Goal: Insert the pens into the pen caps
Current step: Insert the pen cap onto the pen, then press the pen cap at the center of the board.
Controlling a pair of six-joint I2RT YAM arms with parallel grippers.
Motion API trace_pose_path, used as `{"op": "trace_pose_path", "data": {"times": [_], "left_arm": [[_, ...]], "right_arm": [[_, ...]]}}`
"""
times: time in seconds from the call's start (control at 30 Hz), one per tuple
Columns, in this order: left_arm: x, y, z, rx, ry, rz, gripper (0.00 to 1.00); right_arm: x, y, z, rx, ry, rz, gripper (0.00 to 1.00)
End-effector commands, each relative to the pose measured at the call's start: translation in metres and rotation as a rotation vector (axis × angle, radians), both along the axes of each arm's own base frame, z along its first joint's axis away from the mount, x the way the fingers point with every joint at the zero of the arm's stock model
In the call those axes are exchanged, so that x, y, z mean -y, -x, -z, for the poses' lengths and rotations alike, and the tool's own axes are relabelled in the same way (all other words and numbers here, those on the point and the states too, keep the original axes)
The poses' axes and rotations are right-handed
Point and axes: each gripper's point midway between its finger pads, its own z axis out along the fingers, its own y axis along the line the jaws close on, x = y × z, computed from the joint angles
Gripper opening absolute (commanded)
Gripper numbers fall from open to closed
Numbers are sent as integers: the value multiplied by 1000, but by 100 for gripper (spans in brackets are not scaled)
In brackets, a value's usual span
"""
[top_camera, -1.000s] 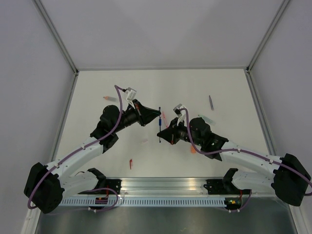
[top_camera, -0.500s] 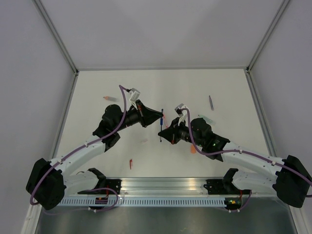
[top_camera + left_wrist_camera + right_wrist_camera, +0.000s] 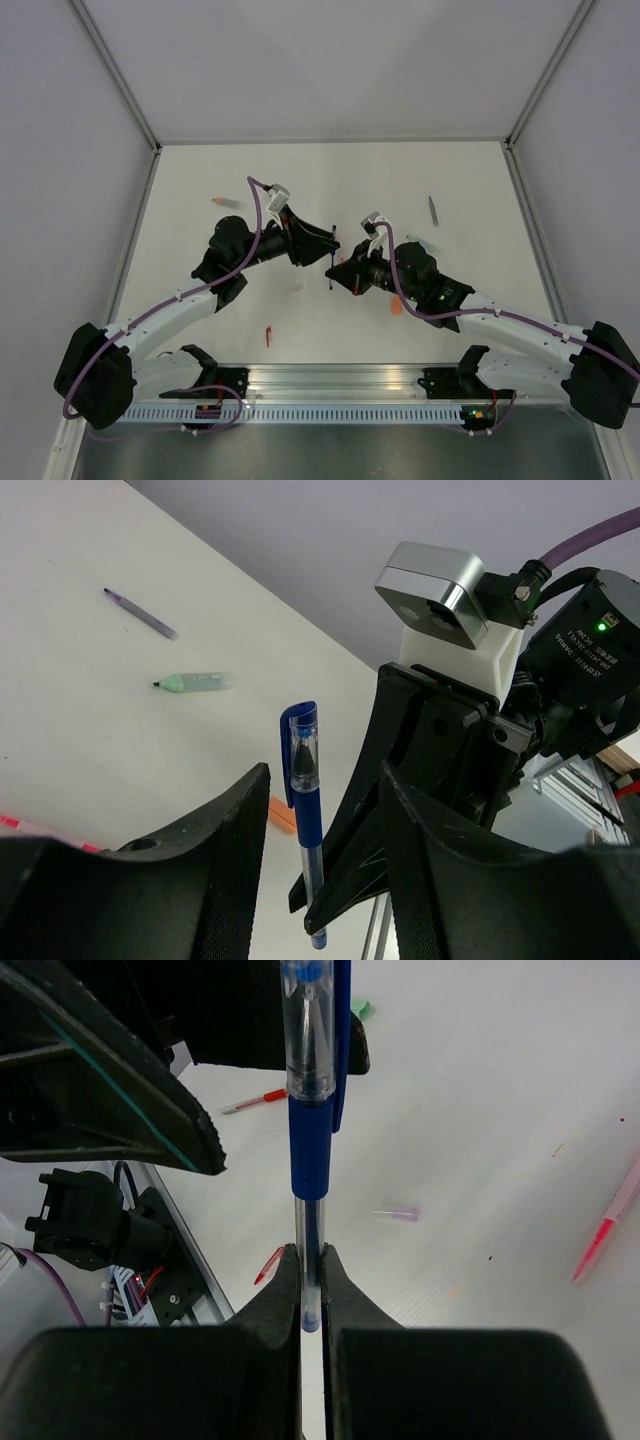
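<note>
A blue pen (image 3: 331, 258) with its blue cap (image 3: 300, 748) pushed on hangs above the table between the two arms. My right gripper (image 3: 311, 1260) is shut on the clear barrel near the pen's tail end. My left gripper (image 3: 322, 780) stands open around the capped end, and its fingers (image 3: 215, 860) sit apart from the pen on both sides. In the top view the left gripper (image 3: 325, 238) and the right gripper (image 3: 334, 272) nearly meet at mid-table.
On the table lie a dark grey pen (image 3: 433, 209), a salmon pen (image 3: 225, 201), a green piece (image 3: 420, 242), an orange cap (image 3: 397, 307) and a red piece (image 3: 268, 336). The right wrist view shows a red pen (image 3: 258, 1101), a pink pen (image 3: 608, 1225) and a small purple cap (image 3: 400, 1214).
My left gripper has opened and let go of the capped end of the blue pen. The right gripper keeps its hold. Both arms have drifted slightly to the right.
</note>
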Motion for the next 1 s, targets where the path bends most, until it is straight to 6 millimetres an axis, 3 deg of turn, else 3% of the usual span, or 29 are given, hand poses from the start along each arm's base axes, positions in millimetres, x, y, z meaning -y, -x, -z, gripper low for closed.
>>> {"op": "trace_pose_path", "data": {"times": [0.0, 0.23, 0.47, 0.57, 0.67, 0.7, 0.8, 0.97], "left_arm": [[1, 2, -12, 52, 18, 11, 53], [1, -13, -24, 50, -14, -45, 60], [0, -17, -36, 66, -20, -67, 57], [1, -15, -34, 65, -27, -55, 50], [2, -12, -27, 54, -38, -32, 35], [3, -11, -24, 48, -42, -24, 23], [3, -5, -16, 24, -49, 2, 4], [3, 8, -9, -12, -32, 48, 2]], "right_arm": [[-5, -2, -26, 57, -54, -19, 0], [-12, 6, -26, 45, -70, -74, 0], [-16, 8, -23, 38, -67, -95, 0], [-18, 10, -23, 30, -71, -108, 0], [-18, 11, -24, 32, -74, -113, 0], [-18, 10, -23, 31, -72, -108, 0], [-14, 6, -24, 36, -70, -75, 0], [0, 1, -39, 81, -96, -6, 0]]}}
